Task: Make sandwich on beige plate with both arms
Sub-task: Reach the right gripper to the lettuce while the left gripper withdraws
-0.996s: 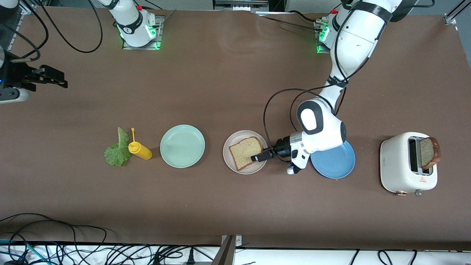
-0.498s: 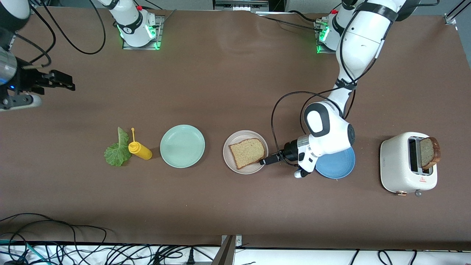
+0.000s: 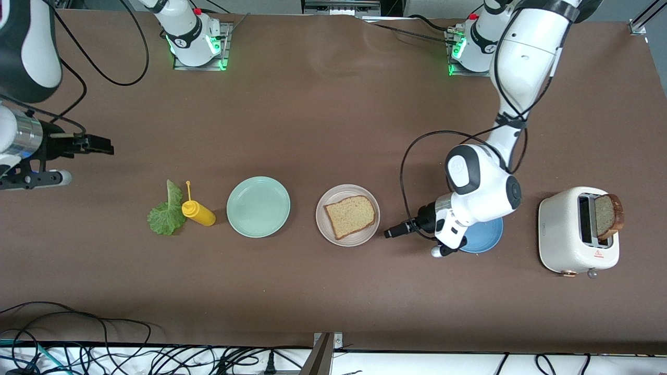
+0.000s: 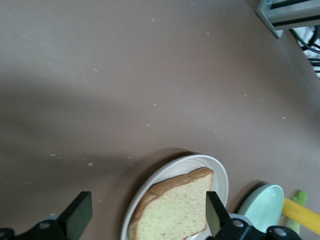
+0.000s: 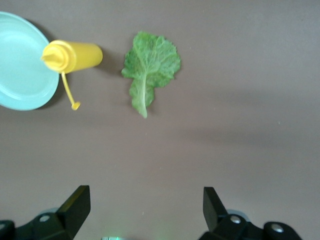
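Bread slice (image 3: 350, 216) on plate (image 3: 325, 229), seemingly flat

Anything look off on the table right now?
The yellow squeeze bottle lies tipped on its side beside the lettuce leaf, cap dangling. A bread slice leans out of the toaster. Nothing spilled.

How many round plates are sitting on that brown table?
3, in a row: a mint-green plate beside the yellow squeeze bottle, a beige plate holding a brown bread slice, and a blue plate partly hidden under the left arm.
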`<state>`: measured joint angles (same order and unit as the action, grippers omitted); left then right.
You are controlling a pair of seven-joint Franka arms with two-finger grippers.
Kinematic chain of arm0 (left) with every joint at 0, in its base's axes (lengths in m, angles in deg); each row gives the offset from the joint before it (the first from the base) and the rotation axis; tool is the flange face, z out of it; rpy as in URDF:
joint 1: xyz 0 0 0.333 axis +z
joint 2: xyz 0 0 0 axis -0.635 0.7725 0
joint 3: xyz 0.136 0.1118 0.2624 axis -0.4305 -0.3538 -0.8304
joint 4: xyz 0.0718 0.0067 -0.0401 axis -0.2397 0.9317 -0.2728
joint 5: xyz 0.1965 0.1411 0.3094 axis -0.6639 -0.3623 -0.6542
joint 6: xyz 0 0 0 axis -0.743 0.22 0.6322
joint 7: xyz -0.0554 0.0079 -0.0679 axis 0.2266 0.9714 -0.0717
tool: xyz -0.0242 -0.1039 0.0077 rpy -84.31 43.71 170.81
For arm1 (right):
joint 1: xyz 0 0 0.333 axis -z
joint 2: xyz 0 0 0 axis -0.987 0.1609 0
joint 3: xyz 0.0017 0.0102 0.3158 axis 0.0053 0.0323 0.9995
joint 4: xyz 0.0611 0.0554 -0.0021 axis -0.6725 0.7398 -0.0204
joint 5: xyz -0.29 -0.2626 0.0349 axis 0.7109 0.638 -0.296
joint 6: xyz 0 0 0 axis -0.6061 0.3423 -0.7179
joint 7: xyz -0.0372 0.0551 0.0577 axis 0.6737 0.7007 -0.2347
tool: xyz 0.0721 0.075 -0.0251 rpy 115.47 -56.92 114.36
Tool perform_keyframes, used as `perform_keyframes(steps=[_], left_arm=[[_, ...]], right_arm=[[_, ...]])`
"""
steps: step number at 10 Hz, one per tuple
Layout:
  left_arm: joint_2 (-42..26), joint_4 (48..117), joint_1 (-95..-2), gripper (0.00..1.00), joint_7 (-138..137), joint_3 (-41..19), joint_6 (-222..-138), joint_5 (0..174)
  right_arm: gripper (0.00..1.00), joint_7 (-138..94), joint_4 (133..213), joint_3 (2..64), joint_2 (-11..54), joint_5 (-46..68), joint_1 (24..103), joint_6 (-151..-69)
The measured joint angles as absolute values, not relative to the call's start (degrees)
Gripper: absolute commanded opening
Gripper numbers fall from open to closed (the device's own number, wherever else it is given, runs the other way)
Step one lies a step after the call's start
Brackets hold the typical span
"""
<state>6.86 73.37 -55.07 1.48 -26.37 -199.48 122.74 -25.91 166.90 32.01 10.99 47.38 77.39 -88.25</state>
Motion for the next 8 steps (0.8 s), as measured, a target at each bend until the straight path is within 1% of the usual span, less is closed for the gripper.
perform_keyframes(steps=[2,5,7,8], left_arm=[[5.48,73.35,-52.77,1.0,2.69,-26.43,-193.92,114.96],[2.03,73.32,-48.84,1.0,3.23,-26.49,-185.56,102.24],[0.12,73.34,-47.54,1.0,3.23,-26.53,-182.01,98.2],[-0.46,73.35,-47.23,1.0,3.23,-26.56,-181.0,96.13]], right_arm=[[1.0,-25.89,174.32,31.93,11.2,47.37,77.42,-99.0],[1.0,-25.83,187.05,31.93,11.66,47.13,77.44,-117.76],[1.0,-25.81,193.78,32.03,14.42,47.06,77.43,-128.96],[1.0,-25.73,195.09,32.18,16.72,46.38,77.41,-132.86]])
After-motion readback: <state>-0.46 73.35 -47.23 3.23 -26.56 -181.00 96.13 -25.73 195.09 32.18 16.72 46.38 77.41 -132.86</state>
